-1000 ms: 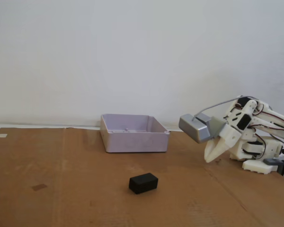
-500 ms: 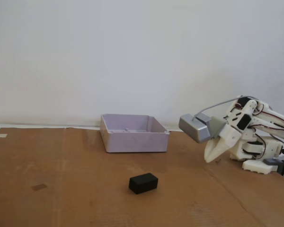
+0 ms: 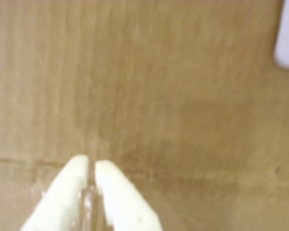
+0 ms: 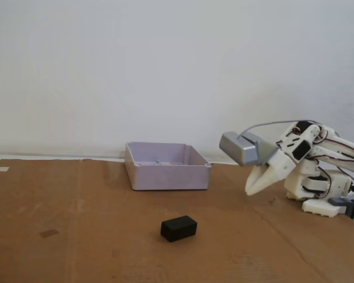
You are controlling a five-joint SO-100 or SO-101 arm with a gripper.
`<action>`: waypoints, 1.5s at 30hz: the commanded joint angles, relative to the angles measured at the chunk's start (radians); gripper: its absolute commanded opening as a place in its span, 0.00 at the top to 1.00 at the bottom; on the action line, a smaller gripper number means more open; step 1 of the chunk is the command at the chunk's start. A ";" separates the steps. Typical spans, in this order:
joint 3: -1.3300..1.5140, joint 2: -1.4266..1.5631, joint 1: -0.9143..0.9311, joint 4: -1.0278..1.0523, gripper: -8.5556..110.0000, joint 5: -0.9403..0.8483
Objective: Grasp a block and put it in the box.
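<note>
Since the earlier frame the white two-finger claw (image 4: pixel 248 191) has lifted and swung leftward, its grey boxy camera housing (image 4: pixel 240 147) riding higher.

Fixed view: claw fingers pressed together, empty, hanging above the brown cardboard-covered counter (image 4: pixel 76 236). Small matte black brick-shaped block (image 4: pixel 179 227) lies on the counter, well apart from the claw, in front of the shallow square lilac-grey plastic box (image 4: pixel 167 166).

Wrist view: blurred. Claw (image 3: pixel 90 166) tips nearly touching, nothing between them; bare cardboard beneath. Pale corner at upper right, identity unclear.
</note>
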 commanded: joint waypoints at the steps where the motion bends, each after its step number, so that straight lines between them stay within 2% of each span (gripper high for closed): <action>1: 0.041 0.000 0.003 -0.106 0.93 -0.005; 7: 0.038 -0.101 -0.018 -0.268 0.93 -0.006; 15: -0.026 -0.399 -0.100 -0.557 0.93 -0.008; 24: -0.259 -0.670 -0.101 -0.634 0.93 -0.009; 35: -0.385 -0.900 -0.117 -0.790 0.93 -0.009; 45: -0.523 -1.040 -0.156 -0.799 0.93 -0.009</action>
